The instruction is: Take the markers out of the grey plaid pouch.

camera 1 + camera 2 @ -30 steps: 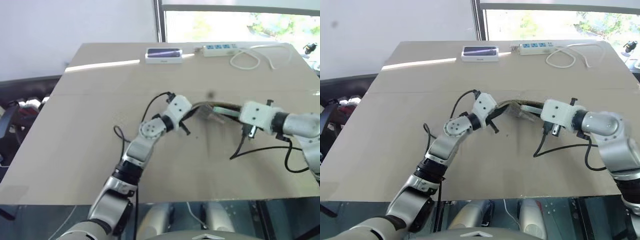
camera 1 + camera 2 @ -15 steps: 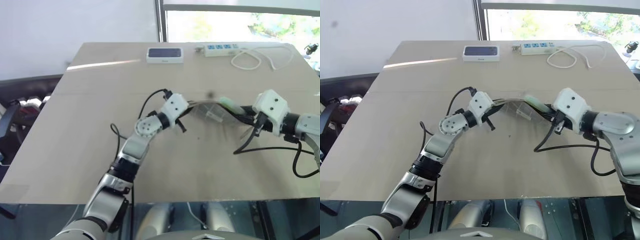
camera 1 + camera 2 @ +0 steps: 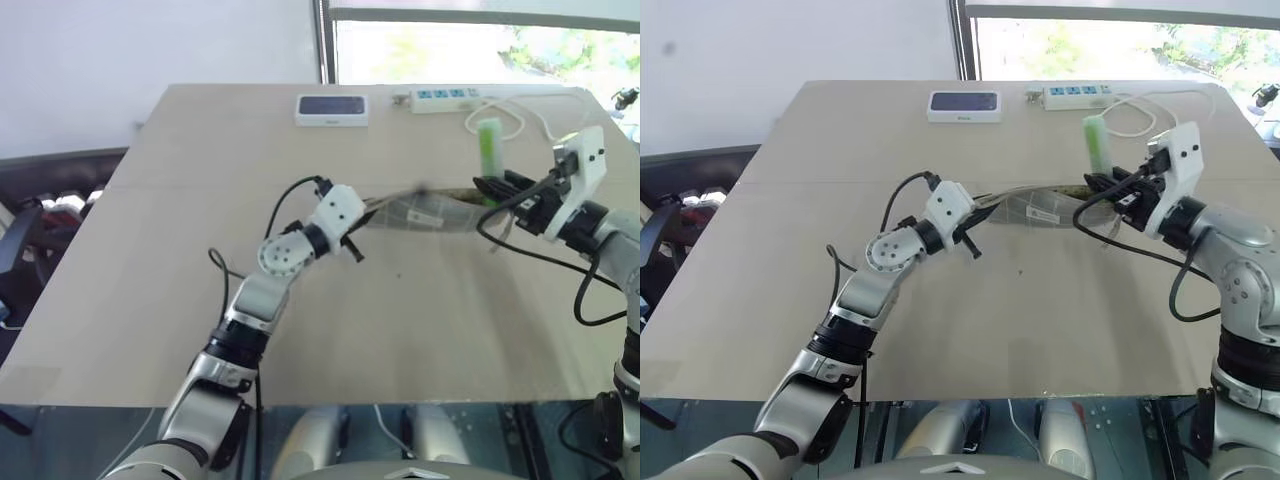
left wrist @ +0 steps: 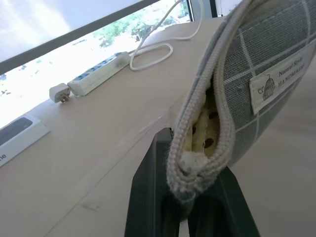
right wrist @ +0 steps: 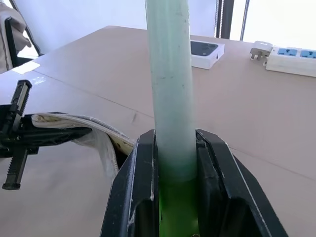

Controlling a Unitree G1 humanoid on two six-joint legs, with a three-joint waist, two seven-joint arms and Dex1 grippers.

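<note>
The left hand (image 4: 190, 207) is clamping one end of the grey plaid pouch (image 3: 425, 213), its fingers closed tight on the zipper edge. The pouch is hanging stretched above the bench (image 3: 200, 200), its long axis running across the scene from the left hand toward the right hand (image 3: 1102, 183). The zipper mouth is gaping at the clamped end in the left wrist view, with pale patterned lining showing inside.

The right hand is gripping the green marker (image 3: 1096, 143) near its lower end, fingers pressed against both sides of the barrel. The green marker is standing upright, clear of the pouch and just beside its far end. No other marker is visible in these views; any remaining ones are probably hidden inside the pouch.

The relation governing the coming move: the green marker is sitting in the right hand, at right angles to the pouch's long axis. Open bench lies below that hand, so the right arm is best placed to set it down.
</note>
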